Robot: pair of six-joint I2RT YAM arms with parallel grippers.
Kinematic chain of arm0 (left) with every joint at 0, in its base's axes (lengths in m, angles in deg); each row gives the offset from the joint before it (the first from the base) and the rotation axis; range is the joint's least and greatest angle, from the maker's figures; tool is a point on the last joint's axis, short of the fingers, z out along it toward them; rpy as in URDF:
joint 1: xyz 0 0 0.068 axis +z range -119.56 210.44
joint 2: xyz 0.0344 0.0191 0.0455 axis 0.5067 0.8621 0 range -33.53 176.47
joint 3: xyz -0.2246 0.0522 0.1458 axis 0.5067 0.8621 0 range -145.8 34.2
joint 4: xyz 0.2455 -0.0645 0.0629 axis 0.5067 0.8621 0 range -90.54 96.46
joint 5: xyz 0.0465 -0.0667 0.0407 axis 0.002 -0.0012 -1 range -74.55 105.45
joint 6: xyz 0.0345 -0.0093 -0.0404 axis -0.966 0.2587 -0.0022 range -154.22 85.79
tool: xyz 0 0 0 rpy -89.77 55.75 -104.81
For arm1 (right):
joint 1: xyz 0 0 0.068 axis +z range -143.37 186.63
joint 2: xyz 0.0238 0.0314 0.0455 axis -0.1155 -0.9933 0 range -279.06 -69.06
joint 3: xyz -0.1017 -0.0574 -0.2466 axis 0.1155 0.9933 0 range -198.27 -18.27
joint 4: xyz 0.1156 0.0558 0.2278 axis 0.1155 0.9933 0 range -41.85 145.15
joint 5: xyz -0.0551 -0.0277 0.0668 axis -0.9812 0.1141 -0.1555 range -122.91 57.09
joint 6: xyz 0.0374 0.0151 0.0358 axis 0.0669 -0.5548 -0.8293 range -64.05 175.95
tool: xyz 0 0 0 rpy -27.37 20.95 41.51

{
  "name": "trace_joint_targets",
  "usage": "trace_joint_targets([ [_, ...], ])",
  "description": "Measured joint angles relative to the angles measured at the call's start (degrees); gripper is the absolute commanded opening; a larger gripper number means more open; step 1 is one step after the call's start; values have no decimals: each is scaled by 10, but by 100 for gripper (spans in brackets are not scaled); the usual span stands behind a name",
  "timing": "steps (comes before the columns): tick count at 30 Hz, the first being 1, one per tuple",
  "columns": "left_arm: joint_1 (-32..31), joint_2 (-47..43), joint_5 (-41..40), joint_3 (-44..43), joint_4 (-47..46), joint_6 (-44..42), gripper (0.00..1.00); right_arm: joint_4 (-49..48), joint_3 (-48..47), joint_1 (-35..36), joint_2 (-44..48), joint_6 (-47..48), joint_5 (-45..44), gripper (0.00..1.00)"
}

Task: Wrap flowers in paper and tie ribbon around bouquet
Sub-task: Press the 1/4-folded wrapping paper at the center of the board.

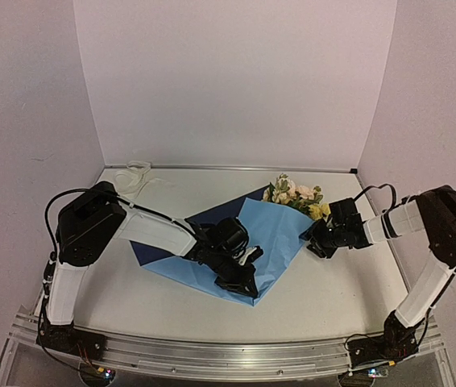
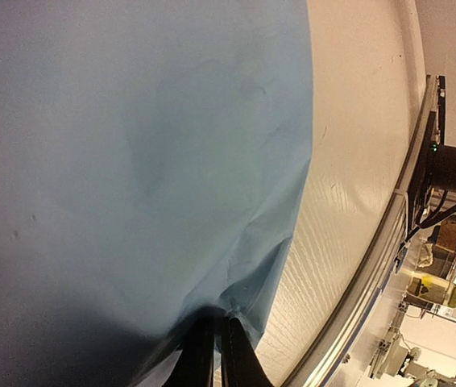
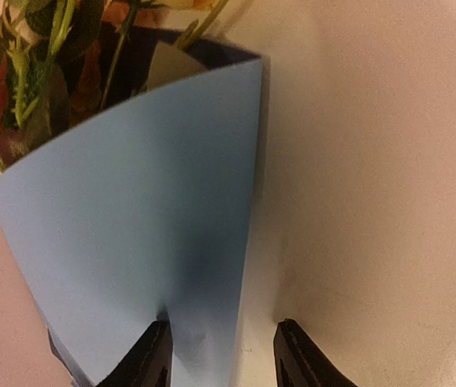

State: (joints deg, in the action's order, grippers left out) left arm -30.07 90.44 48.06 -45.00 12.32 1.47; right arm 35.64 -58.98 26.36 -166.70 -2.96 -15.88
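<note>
The paper [image 1: 270, 234] lies mid-table, its light blue flap folded over the flowers [image 1: 296, 194], whose blooms stick out at its far right end. My left gripper [image 1: 246, 280] is at the paper's near edge. In the left wrist view that gripper [image 2: 216, 330] is shut on a puckered bit of the paper [image 2: 131, 161]. My right gripper [image 1: 310, 239] sits at the flap's right edge, below the blooms. In the right wrist view it [image 3: 224, 343] is open, with the paper's [image 3: 147, 210] straight edge between its fingers and the flowers [image 3: 35, 81] beyond. The ribbon [image 1: 137, 174] lies bunched at the back left corner.
White walls [image 1: 228, 81] close the table at the back and both sides. An aluminium rail [image 1: 228, 352] runs along the near edge, also seen as the rail [image 2: 373, 266] close to the left gripper. Bare table [image 3: 373, 201] lies right of the paper.
</note>
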Motion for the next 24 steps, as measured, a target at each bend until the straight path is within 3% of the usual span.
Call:
trace_joint_targets([
  [7,-1,0,-3,-7,17,-14,7,-3,-31,-18,-27,4,5,29],
  [14,-2,0,-3,-12,28,-26,11,-3,-43,-22,-35,9,7,4],
  [24,-3,-16,-13,-26,71,-37,15,3,-43,-23,-34,21,5,0],
])
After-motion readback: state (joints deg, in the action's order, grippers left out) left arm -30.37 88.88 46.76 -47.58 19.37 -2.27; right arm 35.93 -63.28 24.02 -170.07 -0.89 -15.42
